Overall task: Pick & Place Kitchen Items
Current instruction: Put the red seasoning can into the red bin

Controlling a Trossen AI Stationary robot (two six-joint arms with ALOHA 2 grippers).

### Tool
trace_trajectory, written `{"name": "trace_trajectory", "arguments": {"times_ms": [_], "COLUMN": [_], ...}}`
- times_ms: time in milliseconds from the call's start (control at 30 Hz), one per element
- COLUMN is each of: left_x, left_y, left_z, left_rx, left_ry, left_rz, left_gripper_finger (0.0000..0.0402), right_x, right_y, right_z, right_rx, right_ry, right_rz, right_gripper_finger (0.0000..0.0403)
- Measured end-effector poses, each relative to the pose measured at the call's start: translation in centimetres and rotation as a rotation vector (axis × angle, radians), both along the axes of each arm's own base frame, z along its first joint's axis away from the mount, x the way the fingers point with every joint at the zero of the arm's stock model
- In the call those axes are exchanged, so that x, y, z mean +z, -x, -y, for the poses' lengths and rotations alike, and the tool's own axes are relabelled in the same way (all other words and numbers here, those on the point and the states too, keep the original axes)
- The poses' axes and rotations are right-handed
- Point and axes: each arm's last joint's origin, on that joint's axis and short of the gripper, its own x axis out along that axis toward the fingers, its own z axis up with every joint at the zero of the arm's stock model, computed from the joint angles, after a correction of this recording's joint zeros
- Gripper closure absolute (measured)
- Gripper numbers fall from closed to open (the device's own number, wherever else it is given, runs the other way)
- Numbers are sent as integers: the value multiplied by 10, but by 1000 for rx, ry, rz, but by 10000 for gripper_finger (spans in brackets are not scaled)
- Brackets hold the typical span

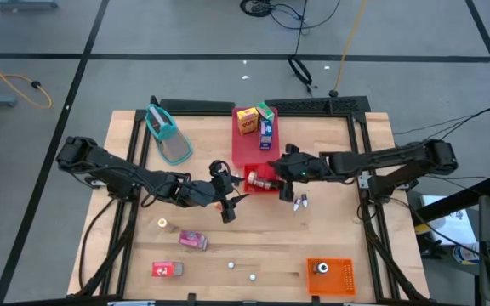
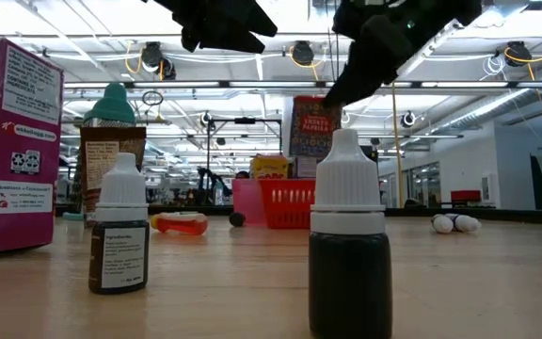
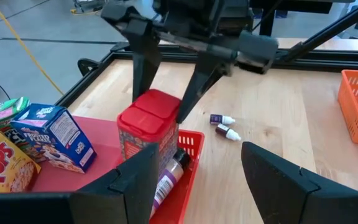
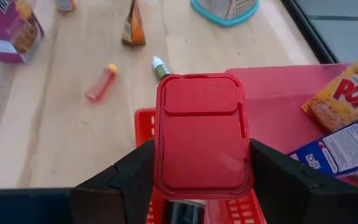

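I see a red-lidded jar [image 4: 202,132] held upright above a small red basket [image 3: 188,163], its long axis vertical and its flat rectangular lid facing up. The basket sits at the near end of a flat red tray [image 1: 247,144] at the middle of the wooden table [image 1: 339,221].

My right gripper [image 4: 202,163] has a dark finger on each side of the jar, just below the lid. In the left wrist view both fingers come down from above and touch the jar's sides, so I read this pincer as clamped on the jar. The jar's base is not down in the basket, so I can tell that it is lifted.

A small bottle [image 3: 168,174] lies tilted in the basket below the jar.

My left gripper [image 3: 197,171] is just beside the basket, facing the jar, its fingers spread apart and holding nothing.

On the tray's far end lie a yellow carton [image 1: 246,121] and a blue carton [image 1: 267,129]. Two tiny dropper bottles [image 1: 300,202] lie on their sides on the table near the right gripper. A pink carton [image 1: 193,240] lies nearer the table's front edge.
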Motion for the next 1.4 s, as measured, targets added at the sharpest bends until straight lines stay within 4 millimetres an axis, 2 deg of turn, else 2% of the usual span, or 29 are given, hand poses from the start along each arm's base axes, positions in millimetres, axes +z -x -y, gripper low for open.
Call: {"name": "trace_trajectory", "arguments": {"times_ms": [433, 1033, 1400], "left_x": [0, 0, 0], "left_y": [0, 0, 0], "left_z": [0, 0, 0], "left_rx": [0, -4, -3], "left_ry": [-1, -10, -9], "left_rz": [-5, -8, -7], "left_gripper_finger": [174, 174, 174], "right_x": [-22, -52, -52], "right_y": [5, 20, 18], "right_z": [28, 36, 38], "right_rx": [-93, -102, -91], "right_ry": [-4, -74, -93], "right_rz": [-83, -137, -108], "right_gripper_finger": [186, 185, 144]}}
